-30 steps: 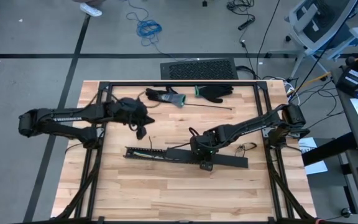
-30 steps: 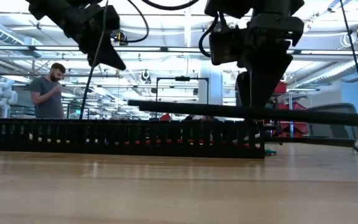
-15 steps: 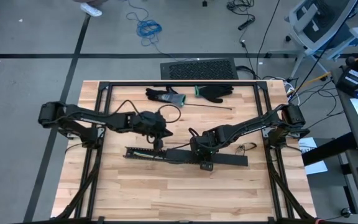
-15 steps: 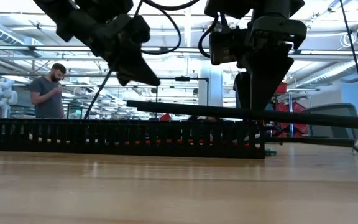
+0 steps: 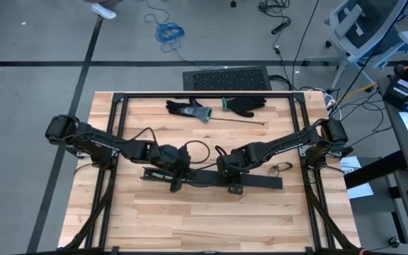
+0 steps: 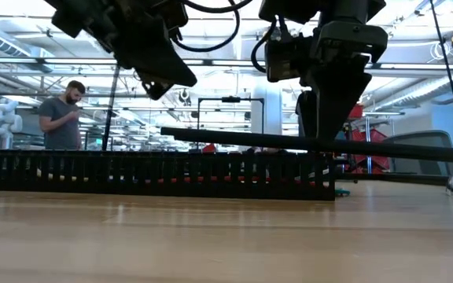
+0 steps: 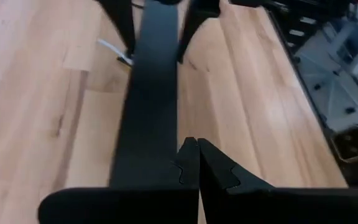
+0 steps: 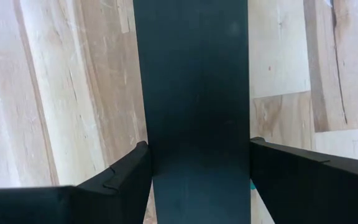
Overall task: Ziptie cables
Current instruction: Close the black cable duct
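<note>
My right gripper (image 5: 234,185): middle of the high view, fingers (image 8: 120,180) pressed against both sides of the flat black duct cover (image 8: 191,93), clamping it; one end of that cover is raised off the wood.
My left gripper (image 5: 175,185): left of centre in the high view, fingers (image 7: 191,165) pressed together, holding nothing, hovering over the same cover's other end.
Slotted duct (image 6: 156,174): long black channel across the low view's middle, lying on the table (image 5: 190,219).
Cables (image 6: 211,178): thin wires inside the duct; red shows through its slots.
Gloves (image 5: 190,110): two, upper centre of the high view, near the table's far edge.
Person (image 6: 61,114): far left of the low view, standing in the room behind.
</note>
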You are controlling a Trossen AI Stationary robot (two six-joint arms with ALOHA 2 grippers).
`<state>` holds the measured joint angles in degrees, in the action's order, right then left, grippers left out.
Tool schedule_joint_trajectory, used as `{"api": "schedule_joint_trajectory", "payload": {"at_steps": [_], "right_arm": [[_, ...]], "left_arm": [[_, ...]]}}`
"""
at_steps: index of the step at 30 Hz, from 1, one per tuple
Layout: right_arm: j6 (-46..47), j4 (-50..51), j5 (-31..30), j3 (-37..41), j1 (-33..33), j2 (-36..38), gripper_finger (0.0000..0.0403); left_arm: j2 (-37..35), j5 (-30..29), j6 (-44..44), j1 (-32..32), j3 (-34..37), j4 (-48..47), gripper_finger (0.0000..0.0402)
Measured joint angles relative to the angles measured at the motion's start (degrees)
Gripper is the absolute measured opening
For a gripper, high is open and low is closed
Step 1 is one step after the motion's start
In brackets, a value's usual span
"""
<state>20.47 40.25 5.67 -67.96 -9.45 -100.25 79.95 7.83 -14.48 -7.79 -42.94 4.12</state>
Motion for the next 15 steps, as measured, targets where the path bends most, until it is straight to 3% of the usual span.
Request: {"api": "schedule_joint_trajectory", "payload": {"at_steps": [5,15], "right_arm": [[0.0,-0.2,0.0,0.0,0.0,0.0,0.0231],[0.8,-0.2,0.3,0.0,0.0,0.0,0.0231]], "left_arm": [[2.4,-5.5,0.0,0.5,0.1,0.1,0.0000],[9.7,-1.8,-3.0,0.6,0.1,4.9,0.0000]]}}
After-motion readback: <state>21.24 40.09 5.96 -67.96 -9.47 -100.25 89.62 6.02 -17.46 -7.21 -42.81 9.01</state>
